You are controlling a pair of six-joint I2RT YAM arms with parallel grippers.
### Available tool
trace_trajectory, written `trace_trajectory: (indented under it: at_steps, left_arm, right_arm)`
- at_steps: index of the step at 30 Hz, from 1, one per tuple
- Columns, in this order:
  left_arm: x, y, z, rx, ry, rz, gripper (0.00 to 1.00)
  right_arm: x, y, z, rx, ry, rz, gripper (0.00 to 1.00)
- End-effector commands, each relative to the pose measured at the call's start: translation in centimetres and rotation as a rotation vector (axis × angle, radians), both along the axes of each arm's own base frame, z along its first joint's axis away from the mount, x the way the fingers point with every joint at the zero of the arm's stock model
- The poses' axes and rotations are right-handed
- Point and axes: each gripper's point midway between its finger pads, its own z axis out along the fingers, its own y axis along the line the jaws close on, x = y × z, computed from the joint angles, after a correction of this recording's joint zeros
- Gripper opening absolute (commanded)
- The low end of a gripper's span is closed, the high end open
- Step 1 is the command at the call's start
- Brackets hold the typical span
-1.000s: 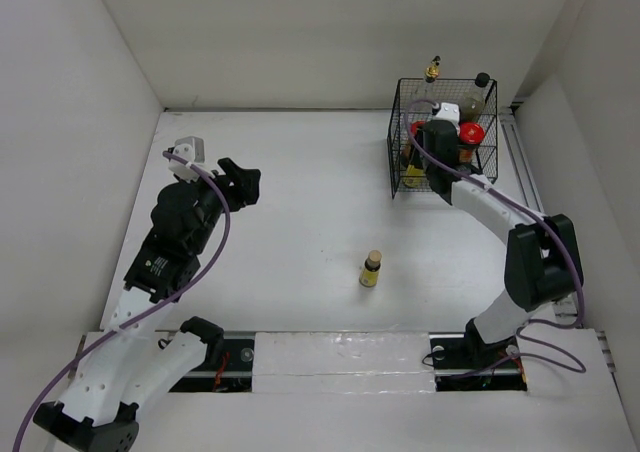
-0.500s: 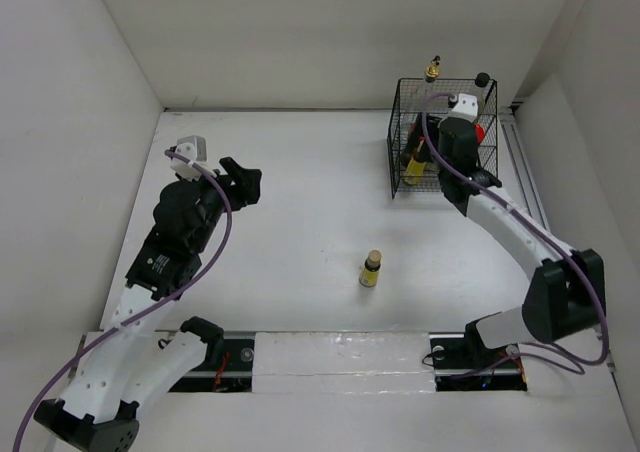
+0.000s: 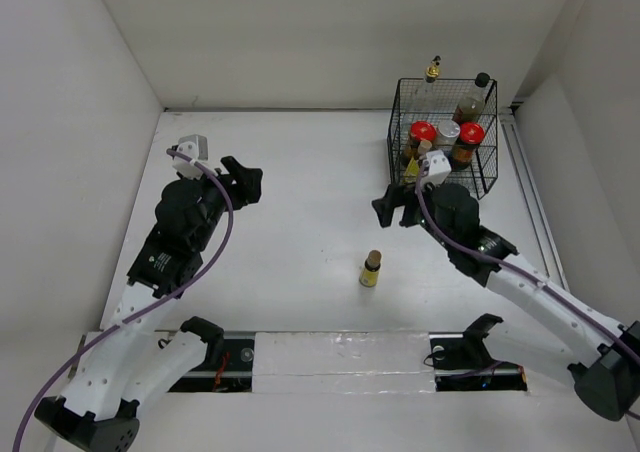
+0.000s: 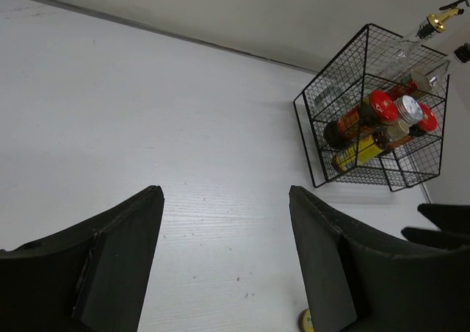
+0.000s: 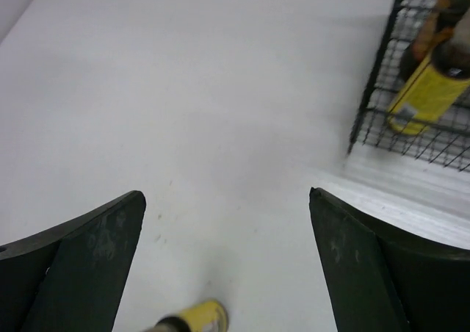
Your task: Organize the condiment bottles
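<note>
at 10 o'clock above the worktop [image 3: 300, 152]: left jaws, partly open, gripping nothing. at 5 o'clock from centre: tiny yellow bottle [image 3: 371, 269], upright, alone on the worktop. at 1 o'clock from that bottle, near it: right jaws, spread wide, empty. at 2 o'clock: black wire basket [image 3: 460, 177] with the other six. gold-capped clear bottle [image 3: 432, 72] at its 11 o'clock corner, black-capped dark bottle [image 3: 474, 96] at 1 o'clock. across the middle, first red-lidded jar [image 3: 423, 132], silver-lidded shaker [image 3: 447, 132], second red-lidded jar [image 3: 470, 133]. second yellow bottle [image 3: 412, 169] at 8 o'clock.
</note>
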Motion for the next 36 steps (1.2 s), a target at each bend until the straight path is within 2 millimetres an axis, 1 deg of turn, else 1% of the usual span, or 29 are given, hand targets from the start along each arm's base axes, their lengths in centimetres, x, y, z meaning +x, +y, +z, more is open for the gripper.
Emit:
trace_trajectory:
  at_steps: [1, 2, 3, 4, 5, 7, 9, 10, 12, 13, 14, 16, 17, 18, 20, 21, 22, 23, 24, 25, 27, 28, 29, 31, 32, 33, 34, 35, 36]
  left_arm:
    - [0.3, -0.3, 1.3, -0.007, -0.046, -0.013, 0.64]
    - [0.3, -0.3, 1.3, -0.007, -0.046, -0.013, 0.64]
    - [0.3, -0.3, 1.3, -0.007, -0.046, -0.013, 0.64]
    - [0.2, -0.5, 1.3, -0.008, -0.045, -0.022, 0.64]
    - [0.2, -0.5, 1.3, -0.008, -0.045, -0.022, 0.64]
    - [0.2, -0.5, 1.3, -0.008, -0.045, -0.022, 0.64]
    - [0.0, -0.4, 1.6, -0.013, -0.055, -0.022, 0.64]
    - [0.0, -0.4, 1.6, -0.013, -0.055, -0.022, 0.64]
    - [0.0, -0.4, 1.6, -0.013, -0.055, -0.022, 0.64]
    - [0.0, -0.3, 1.4, -0.009, -0.047, -0.022, 0.64]
    - [-0.3, -0.2, 1.7, -0.013, -0.056, -0.022, 0.64]
    - [-0.4, -0.2, 2.2, -0.022, -0.076, -0.022, 0.64]
    - [-0.4, -0.2, 1.8, -0.018, -0.068, -0.022, 0.64]
    - [-0.4, -0.2, 1.8, -0.018, -0.068, -0.022, 0.64]
    - [-0.4, -0.2, 1.8, -0.018, -0.068, -0.022, 0.64]
    - [-0.4, -0.2, 1.8, -0.018, -0.068, -0.022, 0.64]
    - [-0.4, -0.2, 1.8, -0.018, -0.068, -0.022, 0.64]
    - [-0.4, -0.2, 1.8, -0.018, -0.068, -0.022, 0.64]
    - [-0.4, -0.2, 1.8, -0.018, -0.068, -0.022, 0.64]
    - [-0.4, -0.3, 1.8, -0.019, -0.067, -0.031, 0.64]
    - [-0.4, -0.3, 1.8, -0.019, -0.067, -0.031, 0.64]
    - [-0.4, -0.3, 1.8, -0.019, -0.067, -0.031, 0.64]
    - [-0.4, -0.3, 1.8, -0.019, -0.067, -0.031, 0.64]
    - [-0.4, -0.3, 1.8, -0.019, -0.067, -0.031, 0.64]
    - [-0.3, -0.4, 1.5, -0.016, -0.059, -0.031, 0.64]
    - [-0.3, -0.6, 1.5, -0.017, -0.058, -0.04, 0.64]
    - [-0.5, -0.5, 1.8, -0.021, -0.068, -0.04, 0.64]
    - [-0.5, -0.5, 1.8, -0.021, -0.068, -0.04, 0.64]
    - [-0.5, -0.5, 1.8, -0.021, -0.068, -0.04, 0.64]
  right_arm:
    - [-4.8, 2.7, -2.1, -0.047, 0.076, 0.235, 0.99]
    - [-6.0, 3.0, -2.2, -0.052, 0.091, 0.271, 0.99]
    - [-6.7, 3.3, -3.2, -0.056, 0.121, 0.273, 0.99]
    - [-7.9, 4.4, -2.9, -0.053, 0.111, 0.324, 0.99]
    - [-8.3, 4.6, -3.9, -0.066, 0.139, 0.328, 0.99]
    - [-8.1, 4.8, -4.8, -0.077, 0.165, 0.296, 0.99]
    - [-8.3, 5.3, -7.1, -0.12, 0.223, 0.311, 0.99]
    - [-8.0, 5.5, -7.3, -0.126, 0.232, 0.311, 0.97]
    - [-8.4, 6.7, -8.2, -0.15, 0.263, 0.346, 0.96]
    - [-8.7, 7.3, -8.3, -0.151, 0.269, 0.367, 0.96]
    - [-8.8, 7.4, -8.7, -0.17, 0.27, 0.362, 0.94]
    - [-8.7, 7.1, -9.8, -0.211, 0.301, 0.331, 0.86]
    - [-8.3, 6.6, -10.2, -0.222, 0.31, 0.283, 0.82]
    - [-8.1, 6.4, -10.2, -0.219, 0.31, 0.26, 0.7]
    - [-7.7, 6.1, -10.6, -0.217, 0.32, 0.225, 0.52]
    - [-7.6, 6.0, -10.5, -0.222, 0.309, 0.196, 0.36]
    - [-7.2, 5.9, -10.1, -0.214, 0.3, 0.176, 0.28]
    - [-6.9, 5.9, -8.9, -0.188, 0.276, 0.158, 0.23]
    - [-6.9, 5.8, -8.4, -0.177, 0.264, 0.143, 0.21]
    - [-6.5, 6.1, -7.1, -0.144, 0.229, 0.137, 0.16]
    - [-5.5, 6.1, -3.7, -0.097, 0.127, 0.114, 0.15]
    - [-4.7, 5.4, -2.2, -0.094, 0.086, 0.064, 0.15]
    - [-3.7, 5.1, 0.3, -0.069, 0.039, 0.026, 0.15]
    - [-2.2, 3.1, 3.2, -0.079, -0.027, -0.061, 0.14]
    - [-0.8, 1.4, 4.3, -0.079, -0.047, -0.117, 0.14]
    - [0.2, 0.3, 6.7, -0.061, -0.094, -0.159, 0.14]
    - [1.2, -1.2, 7.9, -0.072, -0.123, -0.205, 0.14]
    - [2.8, -4.1, 9.2, -0.053, -0.145, -0.3, 0.14]
    - [3.7, -5.6, 10.5, -0.049, -0.169, -0.348, 0.14]
